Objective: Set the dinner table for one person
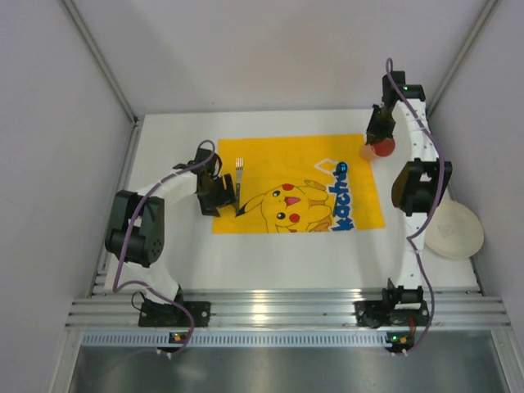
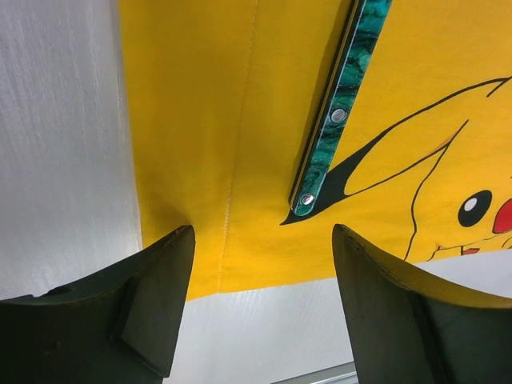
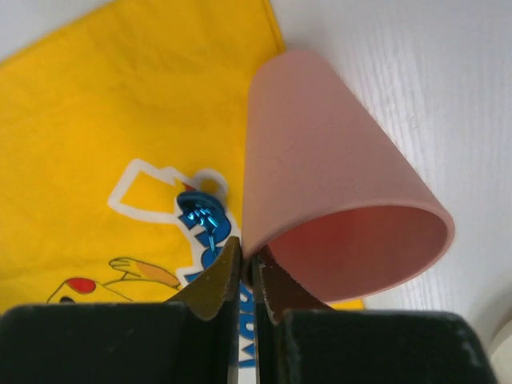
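The white dinner table (image 1: 311, 262) carries a yellow Pikachu-print cloth (image 1: 278, 164). A fork (image 1: 239, 182) with a green marbled handle (image 2: 336, 112) lies on the cloth's left part. My left gripper (image 1: 219, 196) hovers open and empty at the cloth's left near corner, just short of the fork's handle end; in its wrist view the gripper (image 2: 264, 272) is over the cloth's edge. My right gripper (image 1: 378, 141) is shut on the rim of a pink cup (image 3: 336, 192), held tilted at the cloth's far right corner (image 1: 381, 149).
A white plate (image 1: 453, 231) lies at the table's right edge, near the right arm's elbow. Metal rails (image 1: 278, 311) run along the near edge, and grey walls close in the sides.
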You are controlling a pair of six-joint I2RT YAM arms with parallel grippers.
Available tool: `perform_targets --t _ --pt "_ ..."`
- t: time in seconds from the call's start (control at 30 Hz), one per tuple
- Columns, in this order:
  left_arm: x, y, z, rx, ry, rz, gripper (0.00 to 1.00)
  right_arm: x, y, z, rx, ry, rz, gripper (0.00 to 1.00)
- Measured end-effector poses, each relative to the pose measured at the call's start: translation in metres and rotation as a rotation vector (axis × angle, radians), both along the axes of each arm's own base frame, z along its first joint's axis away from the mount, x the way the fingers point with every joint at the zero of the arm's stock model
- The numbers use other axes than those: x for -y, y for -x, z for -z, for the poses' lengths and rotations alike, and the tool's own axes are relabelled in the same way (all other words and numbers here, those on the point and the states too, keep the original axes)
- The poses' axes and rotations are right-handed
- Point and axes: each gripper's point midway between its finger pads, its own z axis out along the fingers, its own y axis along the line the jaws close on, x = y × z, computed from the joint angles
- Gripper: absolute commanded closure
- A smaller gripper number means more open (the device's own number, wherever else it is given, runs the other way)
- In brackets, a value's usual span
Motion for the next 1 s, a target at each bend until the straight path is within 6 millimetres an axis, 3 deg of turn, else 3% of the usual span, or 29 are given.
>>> perform_targets --t 0.07,0.53,0.77,1.0 --pt "0.001 -0.002 -0.002 0.010 0.008 0.002 0.26 -0.006 0.011 0.023 -0.090 -0.026 -0.017 1.00" --pt "0.004 -0.005 -0.007 0.026 0.031 0.023 0.26 -0.051 0.022 0.009 -0.103 -0.063 -0.108 1.00" --pt "0.001 -0.014 -0.014 0.057 0.034 0.035 0.27 -0.052 0.017 -0.010 -0.048 -0.036 -0.101 1.00" --pt "-0.003 -0.015 -0.010 0.046 0.041 0.041 0.27 -0.056 0.018 -0.013 -0.047 -0.050 -0.108 1.00"
